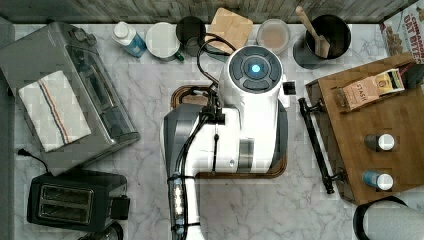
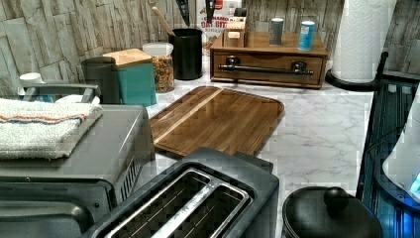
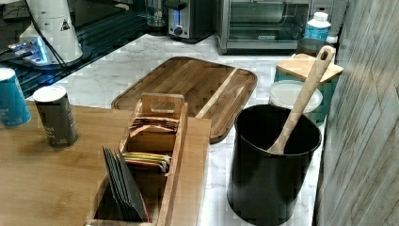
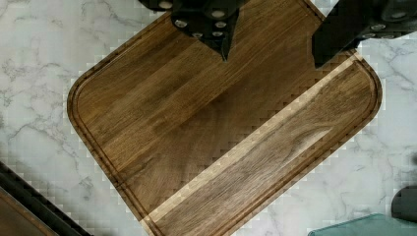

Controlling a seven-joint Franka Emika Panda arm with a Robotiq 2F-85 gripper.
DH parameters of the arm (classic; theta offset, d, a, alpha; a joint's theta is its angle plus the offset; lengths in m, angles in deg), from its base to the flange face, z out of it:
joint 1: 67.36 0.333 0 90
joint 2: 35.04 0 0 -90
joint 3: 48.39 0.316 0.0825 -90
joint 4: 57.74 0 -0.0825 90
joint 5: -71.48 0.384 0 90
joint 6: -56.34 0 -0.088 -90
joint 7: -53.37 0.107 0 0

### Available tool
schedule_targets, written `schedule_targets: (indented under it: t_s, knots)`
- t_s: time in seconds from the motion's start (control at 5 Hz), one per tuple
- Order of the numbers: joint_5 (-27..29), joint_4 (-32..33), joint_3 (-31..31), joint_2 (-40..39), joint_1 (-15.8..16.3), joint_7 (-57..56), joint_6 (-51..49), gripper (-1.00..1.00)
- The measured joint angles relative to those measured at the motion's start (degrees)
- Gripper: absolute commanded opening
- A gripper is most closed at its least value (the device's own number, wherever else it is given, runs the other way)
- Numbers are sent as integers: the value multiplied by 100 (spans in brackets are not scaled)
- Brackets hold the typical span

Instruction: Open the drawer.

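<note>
The drawer point(image 2: 267, 60) is the shallow brown front of a bamboo-coloured box unit point(image 1: 385, 125) and looks shut. Its long black bar handle point(image 2: 270, 69) sits on two black brackets, and in the top view the handle point(image 1: 315, 145) runs along the unit's left side. My white arm point(image 1: 252, 100) hangs over the dark wooden cutting board point(image 2: 213, 119), to the top view's left of the handle. In the wrist view my gripper point(image 4: 273, 56) is open above the board point(image 4: 206, 132), with nothing between its black fingers point(image 4: 216, 29).
A tea box point(image 1: 367, 90) and two small tins point(image 1: 381, 142) stand on the unit. A black utensil holder point(image 1: 325, 37), jars point(image 1: 273, 35) and a teal box point(image 2: 133, 79) line the back wall. A toaster oven point(image 1: 70, 95), a toaster point(image 1: 75, 200) and a paper towel roll point(image 2: 361, 39) ring the marble counter point(image 1: 250, 210).
</note>
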Motion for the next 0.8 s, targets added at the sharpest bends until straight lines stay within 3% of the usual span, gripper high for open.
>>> schedule_targets:
  t_s: [0.4, 0.6, 0.8]
  knots:
    - [3, 34, -25, -28, -3, -1, 90, 100]
    - [3, 224, 4, 39, 1, -443, 283, 100]
    - [3, 615, 28, 176, -35, -1757, 371, 100]
